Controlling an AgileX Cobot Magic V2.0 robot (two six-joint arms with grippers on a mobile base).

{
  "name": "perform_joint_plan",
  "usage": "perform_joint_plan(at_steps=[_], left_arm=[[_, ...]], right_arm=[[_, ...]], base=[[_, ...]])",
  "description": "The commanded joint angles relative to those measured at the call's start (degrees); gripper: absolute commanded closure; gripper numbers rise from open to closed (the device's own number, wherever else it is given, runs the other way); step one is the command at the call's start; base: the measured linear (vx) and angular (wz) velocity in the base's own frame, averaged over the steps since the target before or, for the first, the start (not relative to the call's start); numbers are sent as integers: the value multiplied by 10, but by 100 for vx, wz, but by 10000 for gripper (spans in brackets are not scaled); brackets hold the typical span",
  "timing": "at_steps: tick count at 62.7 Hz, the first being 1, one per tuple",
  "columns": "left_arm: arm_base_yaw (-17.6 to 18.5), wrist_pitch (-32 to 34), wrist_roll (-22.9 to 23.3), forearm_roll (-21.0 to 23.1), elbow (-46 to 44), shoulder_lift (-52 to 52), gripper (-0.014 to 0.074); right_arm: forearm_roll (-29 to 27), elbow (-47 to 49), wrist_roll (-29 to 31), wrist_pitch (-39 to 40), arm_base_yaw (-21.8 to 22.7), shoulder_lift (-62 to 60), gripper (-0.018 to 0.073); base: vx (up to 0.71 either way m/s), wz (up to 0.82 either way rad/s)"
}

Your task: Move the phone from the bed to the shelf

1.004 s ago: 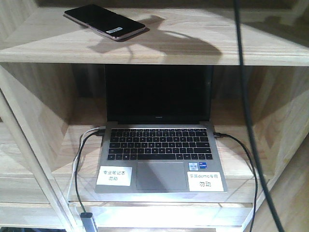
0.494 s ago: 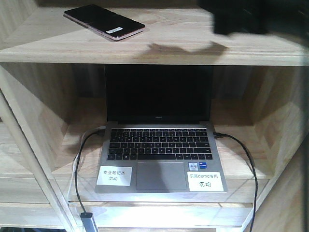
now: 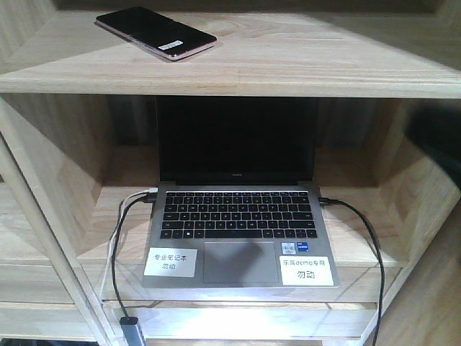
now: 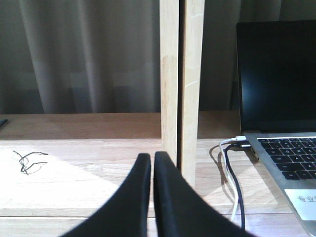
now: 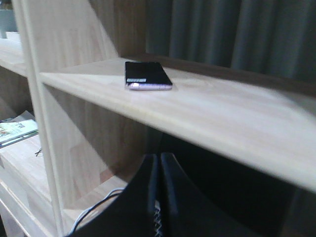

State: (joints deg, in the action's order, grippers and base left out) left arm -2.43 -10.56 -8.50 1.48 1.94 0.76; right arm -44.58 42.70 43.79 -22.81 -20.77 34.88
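The black phone with a pinkish rim and a white sticker lies flat on the upper board of the light wood shelf, toward its left end. From the right wrist view the phone rests on that same board, well above and beyond my right gripper, which is shut and holds nothing. My left gripper is shut and empty too, low in front of a shelf upright. The bed is out of view.
An open grey laptop with two white labels fills the compartment under the phone, with black and white cables plugged into its sides. A small tangle of wire lies on the left board. Magazines sit on a lower shelf.
The dark arm and its cable that crossed the upper right of the front view have gone from there, along with their shadow; the arm now shows lower, at the right edge. The phone has stayed where it lies.
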Motion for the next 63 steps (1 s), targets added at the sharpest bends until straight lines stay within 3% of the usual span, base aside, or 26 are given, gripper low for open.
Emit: perform_joint_plan(at_steps=[1,15,30,63], left_arm=[[2,41,3,5,-12,8,595],[2,41,3,5,-12,8,595],[2,41,3,5,-12,8,595],[2,41,3,5,-12,8,595]], right_arm=[[-16,-32,-4,38,3,-48,565],[-27,-138,-5,38,3,-157,565],[-26,-202,-4,38,3,-186,565],[-26,-211,-4,40,3,-186,565]], base=[[0,0],[0,0],[0,0],[0,0]])
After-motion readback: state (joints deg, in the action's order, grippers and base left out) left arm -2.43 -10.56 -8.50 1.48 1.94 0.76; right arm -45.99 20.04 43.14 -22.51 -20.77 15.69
